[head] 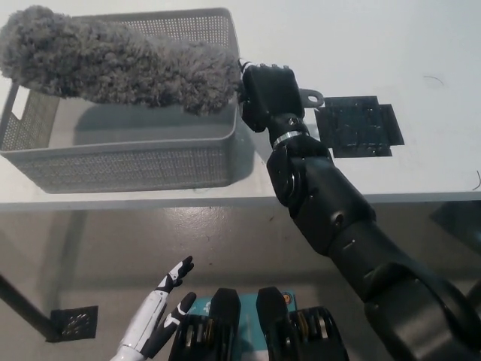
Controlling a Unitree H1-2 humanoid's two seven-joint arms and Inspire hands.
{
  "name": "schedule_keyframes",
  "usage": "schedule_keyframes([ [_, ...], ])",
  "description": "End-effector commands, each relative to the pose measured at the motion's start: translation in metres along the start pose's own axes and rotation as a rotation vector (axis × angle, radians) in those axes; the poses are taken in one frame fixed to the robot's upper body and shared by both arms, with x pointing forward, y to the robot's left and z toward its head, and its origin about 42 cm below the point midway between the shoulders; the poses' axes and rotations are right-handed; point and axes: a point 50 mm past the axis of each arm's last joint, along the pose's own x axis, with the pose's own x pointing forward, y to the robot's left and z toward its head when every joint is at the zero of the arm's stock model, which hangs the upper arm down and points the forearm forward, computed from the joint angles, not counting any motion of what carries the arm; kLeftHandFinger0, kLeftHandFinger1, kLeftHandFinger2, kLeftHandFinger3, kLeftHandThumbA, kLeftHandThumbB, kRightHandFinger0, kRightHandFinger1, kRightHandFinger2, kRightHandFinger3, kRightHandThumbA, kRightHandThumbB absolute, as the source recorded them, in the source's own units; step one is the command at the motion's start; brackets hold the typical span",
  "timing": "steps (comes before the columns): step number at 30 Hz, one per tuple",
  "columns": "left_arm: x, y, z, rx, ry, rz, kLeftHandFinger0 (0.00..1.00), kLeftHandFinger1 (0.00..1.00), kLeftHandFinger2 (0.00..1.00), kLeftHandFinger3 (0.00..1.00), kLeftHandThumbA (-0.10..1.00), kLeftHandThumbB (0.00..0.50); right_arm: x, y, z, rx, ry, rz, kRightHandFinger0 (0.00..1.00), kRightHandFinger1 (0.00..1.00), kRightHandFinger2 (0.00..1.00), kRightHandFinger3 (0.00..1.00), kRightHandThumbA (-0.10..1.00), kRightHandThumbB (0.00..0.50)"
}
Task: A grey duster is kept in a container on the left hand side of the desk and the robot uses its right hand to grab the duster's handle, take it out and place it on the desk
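Above the grey mesh container [128,162] on the left part of the white surface [361,37], the grey duster [113,64] hangs in the air, lifted over the open top of the container. Its head is long, thick and very fluffy, made of soft grey fibres, and it looks like a fat roll. It lies almost horizontal, with the far end at the upper left corner of the view a little higher, and this end reaches past the left rim of the container. A soft shadow of the duster falls on the floor of the container. At the right end of the duster, the black right robot hand [269,94] is closed around the handle, so most of the handle is hidden; only the grey tip of the handle [311,97], with a small hanging hole, comes out on the right side of the hand. Just beside this tip, a black patch [357,125] lies flat on the surface. The white left robot hand [161,312] rests low at the lower left, under the edge of the surface, with its fingers apart and holding nothing.
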Motion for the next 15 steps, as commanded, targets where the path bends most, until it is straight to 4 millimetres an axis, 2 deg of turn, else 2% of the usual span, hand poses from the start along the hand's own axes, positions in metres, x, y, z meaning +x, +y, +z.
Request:
schedule_keyframes([
  [1, 0.0016, 0.0072, 0.0125, 0.022, -0.085, 0.002, 1.00, 1.00, 1.00, 1.00, 1.00, 0.091, 0.0368, -0.0958, 0.0046, 0.085, -0.063, -0.439, 0.00, 0.00, 0.00, 1.00, -0.10, 0.231],
  [3, 0.0016, 0.0072, 0.0118, 0.025, -0.089, 0.001, 1.00, 1.00, 1.00, 1.00, 1.00, 0.088, 0.0363, -0.0965, 0.0046, 0.102, -0.068, -0.438, 0.00, 0.00, 0.00, 1.00, -0.10, 0.213],
  [5, 0.0016, 0.0072, 0.0122, 0.025, -0.086, 0.000, 1.00, 1.00, 1.00, 1.00, 1.00, 0.089, 0.0361, -0.0974, 0.0045, 0.116, -0.064, -0.429, 0.00, 0.00, 0.00, 1.00, -0.10, 0.222],
  [7, 0.0016, 0.0072, 0.0126, 0.030, -0.086, 0.001, 1.00, 1.00, 1.00, 1.00, 1.00, 0.087, 0.0370, -0.0976, 0.0033, 0.100, -0.057, -0.423, 0.00, 0.00, 0.03, 1.00, -0.10, 0.262],
  [9, 0.0016, 0.0075, 0.0128, 0.027, -0.087, 0.000, 1.00, 1.00, 1.00, 1.00, 1.00, 0.083, 0.0383, -0.0984, 0.0023, 0.093, -0.040, -0.402, 0.00, 0.00, 0.07, 1.00, -0.04, 0.302],
  [10, 0.0016, 0.0074, 0.0128, 0.025, -0.088, 0.001, 1.00, 1.00, 1.00, 1.00, 1.00, 0.083, 0.0385, -0.0986, 0.0023, 0.088, -0.035, -0.400, 0.00, 0.00, 0.09, 1.00, 0.00, 0.325],
  [11, 0.0019, 0.0073, 0.0124, 0.026, -0.088, 0.002, 1.00, 1.00, 1.00, 1.00, 1.00, 0.083, 0.0390, -0.0986, 0.0019, 0.077, -0.030, -0.393, 0.00, 0.03, 0.18, 1.00, 0.08, 0.362],
  [12, 0.0022, 0.0072, 0.0119, 0.027, -0.088, 0.002, 1.00, 1.00, 1.00, 1.00, 1.00, 0.083, 0.0397, -0.0984, 0.0013, 0.068, -0.025, -0.385, 0.00, 0.00, 0.21, 1.00, 0.14, 0.369],
  [13, 0.0022, 0.0071, 0.0116, 0.027, -0.088, 0.002, 1.00, 1.00, 1.00, 1.00, 1.00, 0.083, 0.0403, -0.0977, 0.0006, 0.061, -0.015, -0.356, 0.11, 0.24, 0.54, 1.00, 0.33, 0.435],
  [14, 0.0022, 0.0071, 0.0115, 0.025, -0.088, 0.003, 1.00, 1.00, 1.00, 1.00, 1.00, 0.082, 0.0408, -0.0964, -0.0005, 0.057, -0.007, -0.325, 0.51, 0.74, 1.00, 1.00, 0.47, 0.481],
  [15, 0.0021, 0.0071, 0.0113, 0.023, -0.089, 0.003, 1.00, 1.00, 1.00, 1.00, 1.00, 0.082, 0.0412, -0.0948, -0.0017, 0.053, 0.001, -0.292, 0.70, 0.94, 1.00, 1.00, 0.47, 0.477],
])
